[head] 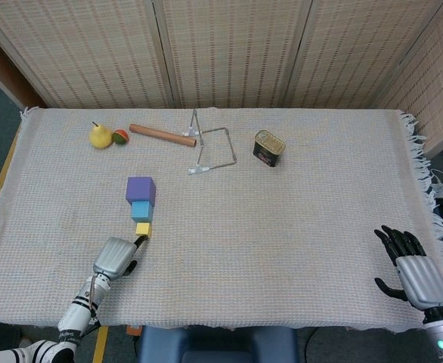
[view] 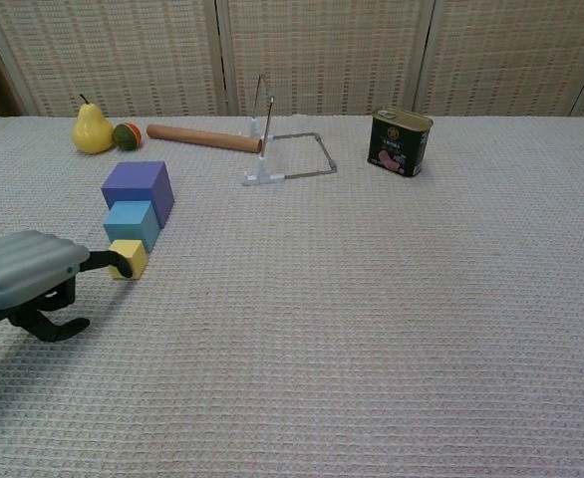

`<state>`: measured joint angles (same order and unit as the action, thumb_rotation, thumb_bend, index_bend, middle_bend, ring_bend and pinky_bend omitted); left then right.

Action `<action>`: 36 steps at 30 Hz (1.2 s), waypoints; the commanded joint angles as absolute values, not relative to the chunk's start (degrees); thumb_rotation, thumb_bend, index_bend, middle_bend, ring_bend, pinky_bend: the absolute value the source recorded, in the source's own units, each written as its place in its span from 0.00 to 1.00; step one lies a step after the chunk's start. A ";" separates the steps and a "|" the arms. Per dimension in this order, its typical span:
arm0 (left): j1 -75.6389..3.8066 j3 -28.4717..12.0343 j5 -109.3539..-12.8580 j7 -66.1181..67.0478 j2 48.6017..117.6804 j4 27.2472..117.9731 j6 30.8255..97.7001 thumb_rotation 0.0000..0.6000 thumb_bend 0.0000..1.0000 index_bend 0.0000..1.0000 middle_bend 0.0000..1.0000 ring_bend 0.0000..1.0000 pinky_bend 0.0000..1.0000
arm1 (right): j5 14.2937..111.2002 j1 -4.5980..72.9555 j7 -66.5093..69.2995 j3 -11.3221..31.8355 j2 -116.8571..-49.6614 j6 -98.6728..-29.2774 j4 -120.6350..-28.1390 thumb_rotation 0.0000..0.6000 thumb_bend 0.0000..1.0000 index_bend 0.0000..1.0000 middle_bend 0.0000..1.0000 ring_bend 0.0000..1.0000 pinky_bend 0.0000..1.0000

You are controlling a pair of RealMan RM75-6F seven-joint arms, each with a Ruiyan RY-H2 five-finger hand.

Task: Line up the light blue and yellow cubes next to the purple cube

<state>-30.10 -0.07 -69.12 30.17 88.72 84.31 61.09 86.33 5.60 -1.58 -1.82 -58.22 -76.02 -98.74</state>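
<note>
- Head view: left robot hand (head: 116, 257) sits at the near-left of the surface (head: 320, 197), back of the hand up. One extended fingertip reaches the near side of the yellow cube (head: 143, 229); contact looks likely, not certain at this size. It holds nothing; the other fingers are tucked under, so how far they curl is hidden.
- The cubes run in a line straight out from that robot hand: yellow cube nearest, light blue cube (head: 140, 211) just beyond and touching it, purple cube (head: 140, 190) furthest. The line's long axis points away from the fingertip, slightly to its right.
- Judgement: the row looks essentially formed. Any remaining nudge goes along that axis, away from the hand. The left hand is by far the nearer.
- Right robot hand (head: 414, 268) is well apart at the near-right corner, fingers spread, empty.
- Chest view: left robot hand (view: 28, 279) with a dark fingertip (view: 123, 267) against the yellow cube (view: 133, 256), on the face toward the hand. Light blue cube (view: 133, 223) and purple cube (view: 138, 189) stand behind it.
- Right robot hand is out of this frame. The left palm underside and lower fingers are in shadow.
</note>
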 commanded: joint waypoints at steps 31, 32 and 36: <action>-29.81 -0.64 -68.55 30.00 88.04 84.72 60.86 1.00 0.40 0.22 1.00 1.00 1.00 | 85.84 5.55 -2.12 -1.60 -58.30 -76.05 -98.99 1.00 0.03 0.00 0.00 0.00 0.00; -29.39 -0.25 -69.24 30.02 87.66 85.60 61.65 1.00 0.40 0.22 1.00 1.00 1.00 | 85.99 5.53 -2.13 -1.67 -58.28 -76.09 -99.01 1.00 0.03 0.00 0.00 0.00 0.00; -26.98 1.79 -72.92 29.83 85.30 89.39 66.08 1.00 0.40 0.24 1.00 1.00 1.00 | 86.73 5.42 -2.01 -1.97 -58.19 -76.34 -99.12 1.00 0.03 0.00 0.00 0.00 0.00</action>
